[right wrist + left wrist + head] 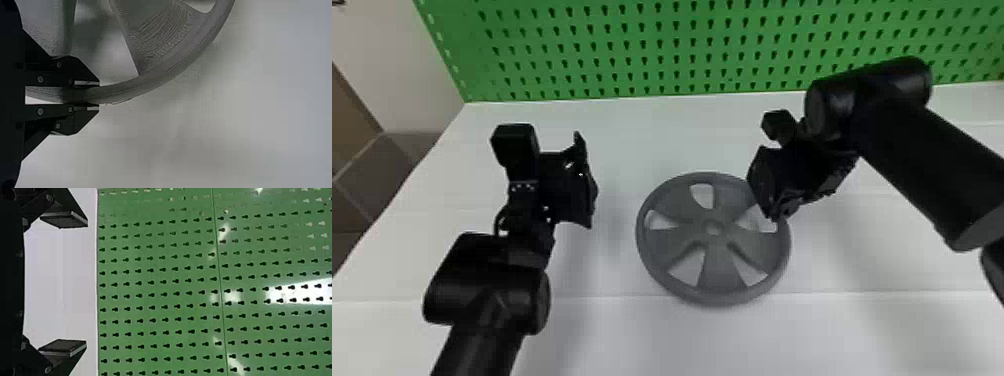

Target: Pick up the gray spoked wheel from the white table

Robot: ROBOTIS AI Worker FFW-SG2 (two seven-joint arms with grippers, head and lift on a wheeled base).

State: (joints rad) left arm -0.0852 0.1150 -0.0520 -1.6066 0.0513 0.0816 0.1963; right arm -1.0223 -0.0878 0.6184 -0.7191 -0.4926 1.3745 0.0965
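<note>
The gray spoked wheel (pixel 714 260) is at the middle of the white table (pixel 612 330), its flat face up. At its right edge is my right gripper (pixel 778 215), shut on the rim. In the right wrist view the wheel's rim (pixel 133 89) runs between the two fingers of my right gripper (pixel 96 95), one on each side of it. My left gripper (pixel 589 180) stands apart, left of the wheel. In the left wrist view the fingers of my left gripper (pixel 84 284) are wide open with nothing between them.
A green perforated board (pixel 632 50) rises along the table's back edge. Bare white tabletop lies between my left gripper and the wheel and in front of the wheel. My right forearm (pixel 932 165) reaches in over the table's right side.
</note>
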